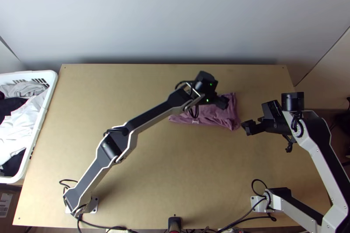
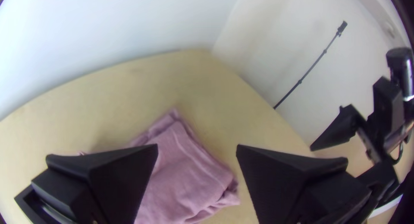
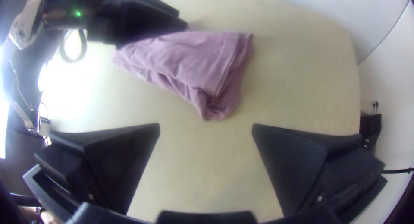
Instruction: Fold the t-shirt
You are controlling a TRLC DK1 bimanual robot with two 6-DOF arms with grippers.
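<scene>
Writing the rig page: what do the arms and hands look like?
Left arm and right arm: silver-grey and black links, black joints, black cables. Left hand, right hand: two wide, flat black fingers each. Green lights on left arm.

Silver-grey links, black joints; green lights

A basket (image 1: 51, 85) (white) holds crumpled clothes (image 1: 19, 123).

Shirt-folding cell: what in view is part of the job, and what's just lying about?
Job:
- pink t-shirt, bundled on the table
- left gripper, open above the shirt
- right gripper, open beside it

Lying about:
- white basket at the table's left side
- clothes in it
- dark pole by the wall
</scene>
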